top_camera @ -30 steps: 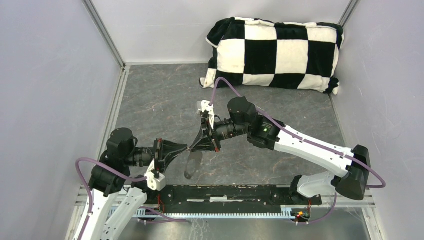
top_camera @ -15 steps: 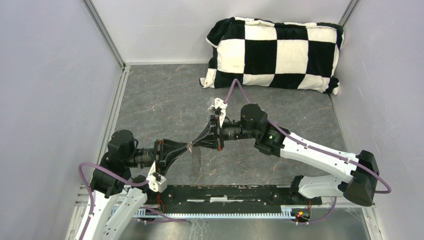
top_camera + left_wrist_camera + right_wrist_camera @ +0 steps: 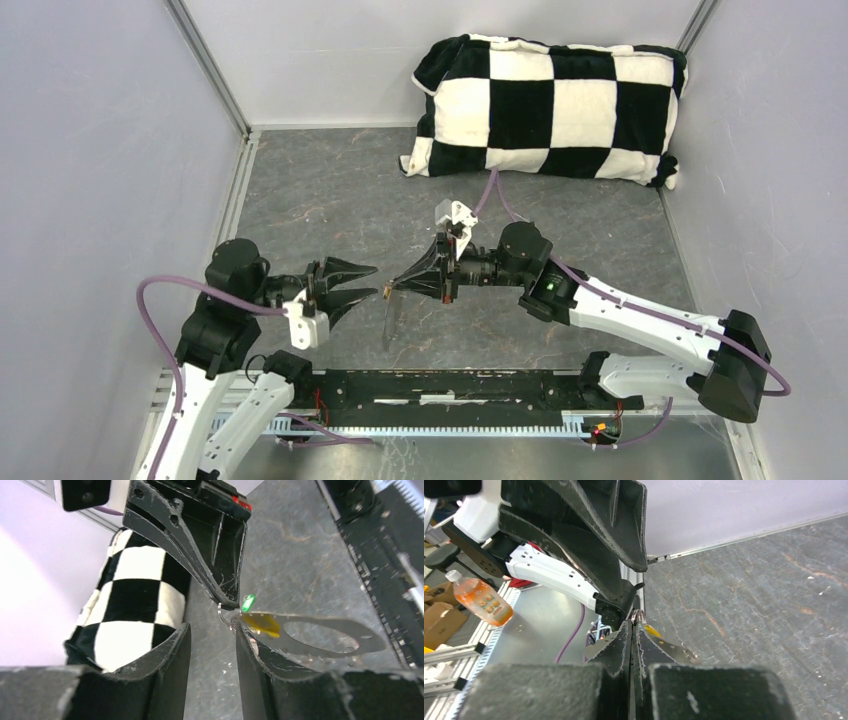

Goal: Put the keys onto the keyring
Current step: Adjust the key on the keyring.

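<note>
My right gripper [image 3: 392,289] is shut on the top of the keyring [image 3: 388,322], a grey oval loop hanging below its tips above the floor. In the left wrist view the keyring [image 3: 325,639] stretches to the right, with a small wire ring at the right fingertips [image 3: 227,597]. A green key head [image 3: 247,602] and a yellow key head [image 3: 262,624] sit at that upper end. My left gripper [image 3: 212,630] is open, its right finger beside the ring, with nothing between the fingers. The right wrist view shows the yellow key [image 3: 651,630] just past the shut gripper [image 3: 633,622].
A black-and-white checkered pillow [image 3: 550,105] lies against the back wall. Grey walls close the left, right and back sides. A black rail [image 3: 450,385] runs along the near edge between the arm bases. An orange bottle [image 3: 481,599] lies outside the workspace.
My left gripper has opened beside the right fingertips. The right arm has shifted right, and the keyring now hangs from it alone.
</note>
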